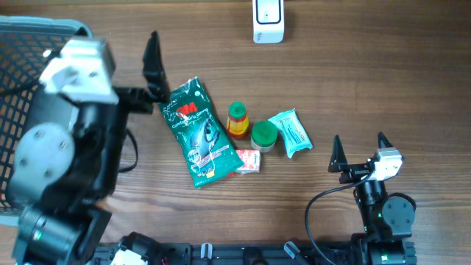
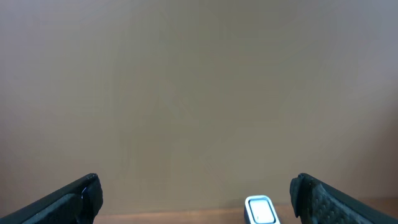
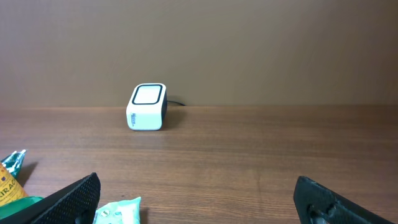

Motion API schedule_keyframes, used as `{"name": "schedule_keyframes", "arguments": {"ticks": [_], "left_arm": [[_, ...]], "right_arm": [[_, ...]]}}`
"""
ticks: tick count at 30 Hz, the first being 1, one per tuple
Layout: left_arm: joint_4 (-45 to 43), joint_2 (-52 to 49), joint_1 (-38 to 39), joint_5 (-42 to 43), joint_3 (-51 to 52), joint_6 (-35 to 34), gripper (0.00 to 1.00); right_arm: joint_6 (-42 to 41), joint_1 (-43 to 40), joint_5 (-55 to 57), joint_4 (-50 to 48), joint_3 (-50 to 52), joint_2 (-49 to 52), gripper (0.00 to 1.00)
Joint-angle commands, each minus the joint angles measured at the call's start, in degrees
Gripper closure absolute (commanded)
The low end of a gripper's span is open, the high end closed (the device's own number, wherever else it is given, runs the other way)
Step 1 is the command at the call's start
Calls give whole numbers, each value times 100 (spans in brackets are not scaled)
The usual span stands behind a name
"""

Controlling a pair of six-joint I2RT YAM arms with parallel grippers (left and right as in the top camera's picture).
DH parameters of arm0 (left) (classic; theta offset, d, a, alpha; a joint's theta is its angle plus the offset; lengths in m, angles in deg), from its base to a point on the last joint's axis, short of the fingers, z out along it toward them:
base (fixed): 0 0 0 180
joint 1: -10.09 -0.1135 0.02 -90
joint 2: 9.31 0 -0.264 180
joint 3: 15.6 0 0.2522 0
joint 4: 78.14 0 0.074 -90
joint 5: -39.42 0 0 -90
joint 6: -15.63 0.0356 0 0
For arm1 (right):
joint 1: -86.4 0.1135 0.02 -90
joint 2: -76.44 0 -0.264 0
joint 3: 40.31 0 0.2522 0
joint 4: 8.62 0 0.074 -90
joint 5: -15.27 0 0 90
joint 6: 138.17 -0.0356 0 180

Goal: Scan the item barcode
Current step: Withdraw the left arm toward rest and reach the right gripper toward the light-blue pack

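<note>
- my right gripper (image 1: 359,145) stands wide and empty, low over the desk (image 1: 412,88); my left gripper (image 2: 196,190) is wide too, holding nothing.
- the nearest item is the teal packet (image 1: 291,132), ahead and to my left, touching the green-lidded jar (image 1: 264,135); i'd pinch it across its width, clear of the jar.
- the scanner (image 1: 268,20) sits at the far edge; i'd turn the barcode toward its window.

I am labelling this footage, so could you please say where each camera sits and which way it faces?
Overhead: above the brown wooden table, looking straight down; left arm and right arm show.
Left wrist: on the left gripper, facing a plain wall; its open jaws show.
Right wrist: on the right gripper, low, facing across the table; its open jaws show.
Shared: all three show the white box-shaped scanner.
</note>
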Motion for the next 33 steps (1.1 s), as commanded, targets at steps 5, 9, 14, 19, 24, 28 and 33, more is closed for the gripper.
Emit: {"name": "schedule_keyframes", "arguments": {"ticks": [5, 9, 14, 19, 24, 28, 33], "left_arm": [[116, 798, -15, 79, 0, 59, 0], [219, 1088, -15, 243, 0, -669, 0], [273, 1187, -17, 632, 0, -667, 0], [223, 1187, -15, 643, 0, -669, 0], [-111, 1187, -15, 636, -4, -949, 0], [-205, 1185, -15, 463, -11, -960, 0], [-367, 1185, -15, 452, -11, -1117, 0]], "right_arm": [[-1086, 20, -815, -94, 7, -46, 0], [-4516, 20, -2100, -181, 7, -31, 0], [-5403, 20, -2826, -573, 7, -31, 0], [-4712, 17, -3226, -824, -260, 101, 0], [-4120, 20, -3421, -619, -866, 1029, 0], [-3620, 20, -3987, -599, -1744, 2605, 1], [-2833, 20, -4542, 492, -3049, 4417, 1]]}}
